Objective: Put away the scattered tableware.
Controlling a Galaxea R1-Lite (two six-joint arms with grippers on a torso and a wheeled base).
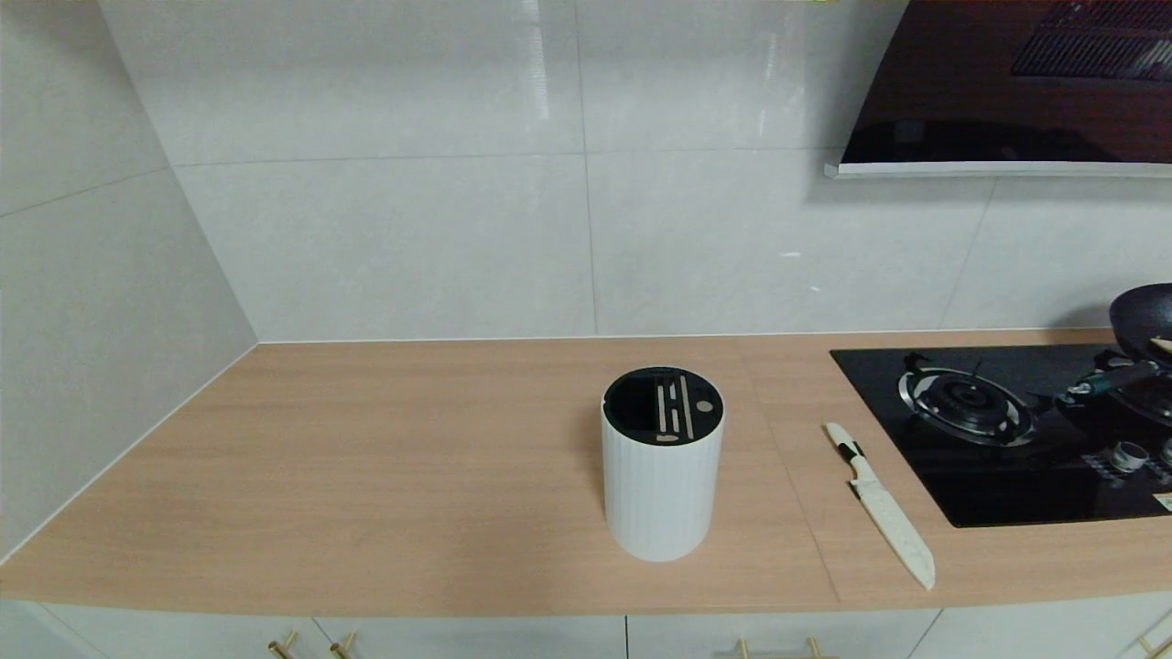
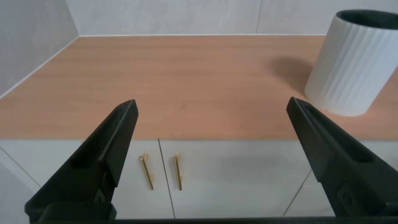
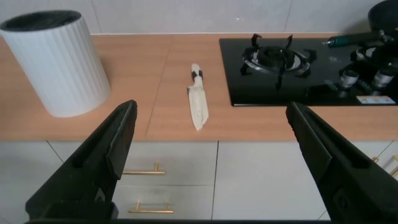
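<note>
The left gripper (image 2: 211, 106) hangs with its two dark fingers spread wide and nothing between them. It sits out past the front edge of the counter (image 2: 186, 74), over the white cabinet doors with their brass handles (image 2: 161, 172). The right gripper (image 3: 211, 107) is the same: fingers wide apart, holding nothing, also out beyond the counter's front edge and facing the cabinet fronts below it.

On the wooden counter, a white ribbed knife holder (image 1: 661, 476) stands upright. It is nearer the front edge than the back wall, and somewhat toward the hob end. Its black top has several narrow slots, a round hole and a larger opening, all with nothing in them. The left wrist view shows the holder (image 2: 348, 62) off to one side of that gripper. The right wrist view shows it (image 3: 56, 62) off to the left of the right gripper, on the counter.

A white knife (image 1: 879, 503) lies flat on the counter between the holder and the black gas hob (image 1: 1007, 494), apart from the holder and just beside the hob's near edge. Its handle, marked with a dark band, points toward the back wall, and the blade tip lies close to the counter's front edge. In the right wrist view the knife (image 3: 197, 96) lies ahead of the open fingers.

A dark wok (image 1: 1144, 316) sits on the hob's far burner, and a range hood (image 1: 1007, 82) hangs above.
</note>
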